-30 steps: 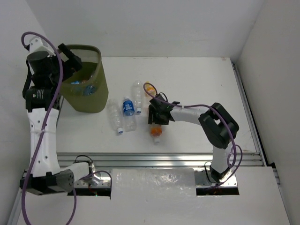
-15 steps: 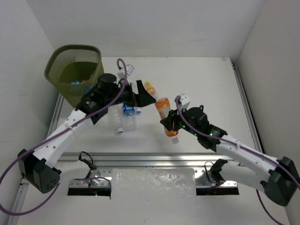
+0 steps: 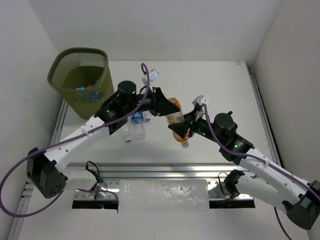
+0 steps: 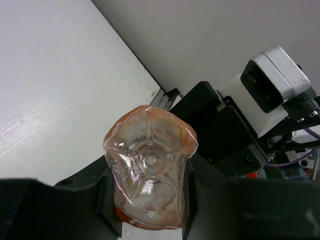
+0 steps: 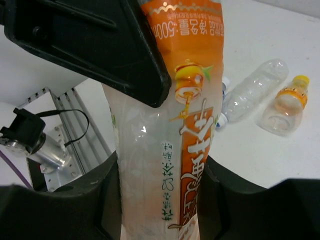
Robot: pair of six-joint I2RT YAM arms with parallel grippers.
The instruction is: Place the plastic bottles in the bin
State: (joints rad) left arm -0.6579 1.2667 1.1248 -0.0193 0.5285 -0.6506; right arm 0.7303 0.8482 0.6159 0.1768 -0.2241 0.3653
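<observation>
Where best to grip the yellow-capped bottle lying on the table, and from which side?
Take the yellow-capped bottle across its mid-body, from straight above, jaws square to its long axis: it lies on its side, and the body is wider than the neck. The clear bottle lies close alongside, so clearance on that side looks tight.

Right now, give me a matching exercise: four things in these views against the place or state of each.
Things:
1. orange bottle
2. bin
3. blue-label bottle
4. left gripper

Place or state:
A. lying on the table, partly under the left arm
B. shut on the base end of a bottle
C. standing at the far left, bottles inside
D. in the air, gripped at both ends

Pairs: 1-D, 2-C, 3-A, 4-B
</observation>
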